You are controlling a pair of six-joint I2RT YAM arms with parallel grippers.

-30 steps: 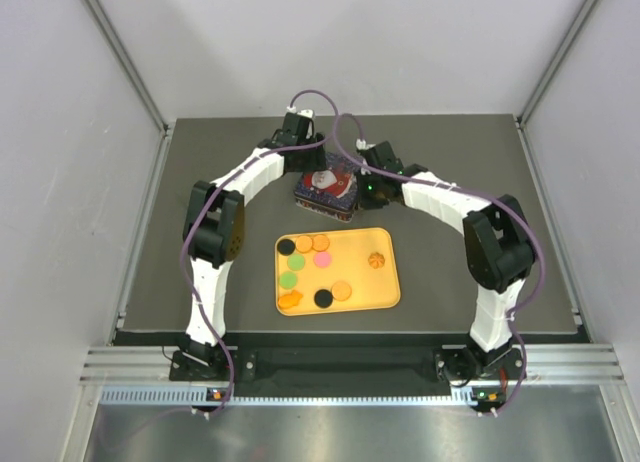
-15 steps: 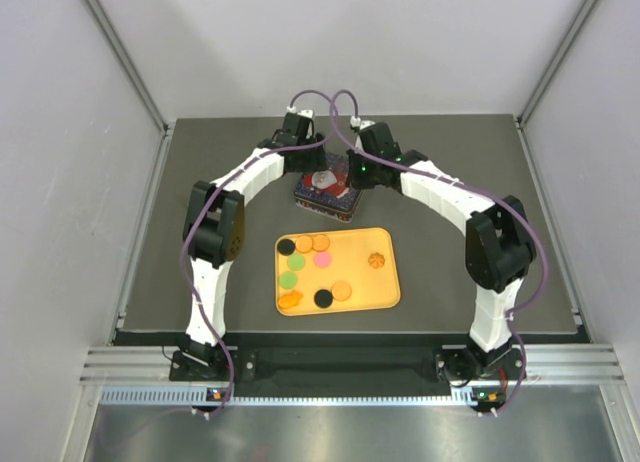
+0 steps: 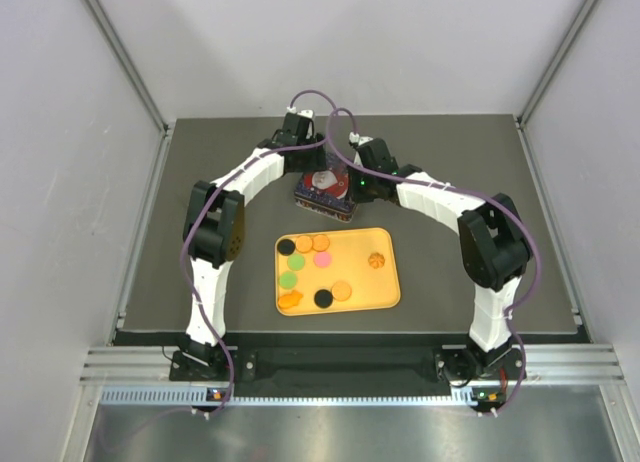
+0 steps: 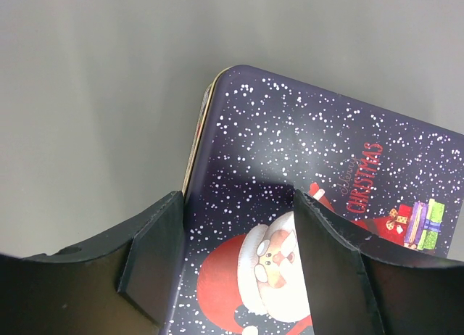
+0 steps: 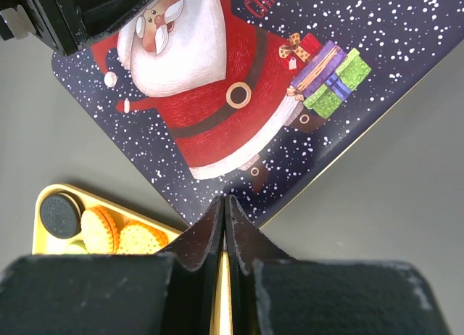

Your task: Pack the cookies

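Cookies (image 3: 318,267) — loose on yellow tray (image 3: 387,294), mid-surface, toward the near edge from both jaws. Santa tin (image 3: 322,185) just beyond the tray, lid on. Left jaws wide, astride its far corner; right jaws closed at its near edge.

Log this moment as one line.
left gripper: open over tin corner | right gripper: shut at tin edge | tin: lid on | cookies: on yellow tray, none packed

Cookies (image 3: 323,259): ten small discs, orange, black, green and pink, lying flat and apart.
Place: base-side of the right gripper (image 5: 224,202); a black cookie (image 5: 59,215) and two orange ones lie left of its fingertips.
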